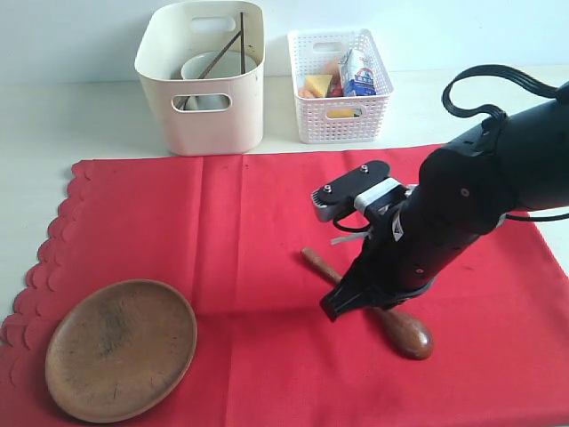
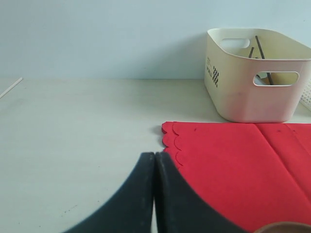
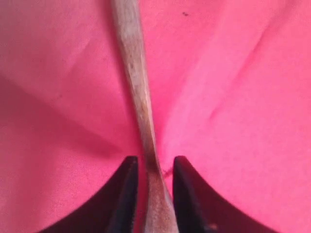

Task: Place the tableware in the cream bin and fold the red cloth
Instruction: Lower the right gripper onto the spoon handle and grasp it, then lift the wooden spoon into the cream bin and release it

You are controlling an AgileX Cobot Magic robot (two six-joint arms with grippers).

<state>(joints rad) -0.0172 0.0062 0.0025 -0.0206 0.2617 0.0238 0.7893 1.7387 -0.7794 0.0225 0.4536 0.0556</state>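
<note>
count: one red cloth (image 1: 249, 231), carrying one round wooden plate (image 1: 120, 349) and one dark wooden spoon (image 1: 411, 334); one cream bin (image 1: 213, 120) holding one white bowl (image 1: 200, 67) and two chopsticks (image 1: 222, 53); one white lattice basket (image 1: 333, 116). the right wrist view shows the right gripper (image 3: 155, 162) open astride the spoon handle, with slim gaps either side. only the left wrist view shows the left gripper (image 2: 154, 160): closed, empty, with the bin beyond it.

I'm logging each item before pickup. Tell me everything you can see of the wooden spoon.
The wooden spoon is dark brown, with a slim grainy handle and a glossy oval bowl. It lies flat and diagonal on the red cloth, bowl end nearer the exterior camera. The right gripper straddles its handle, one finger on each side; whether they pinch it cannot be told. Nothing else is seen touching it.
</note>
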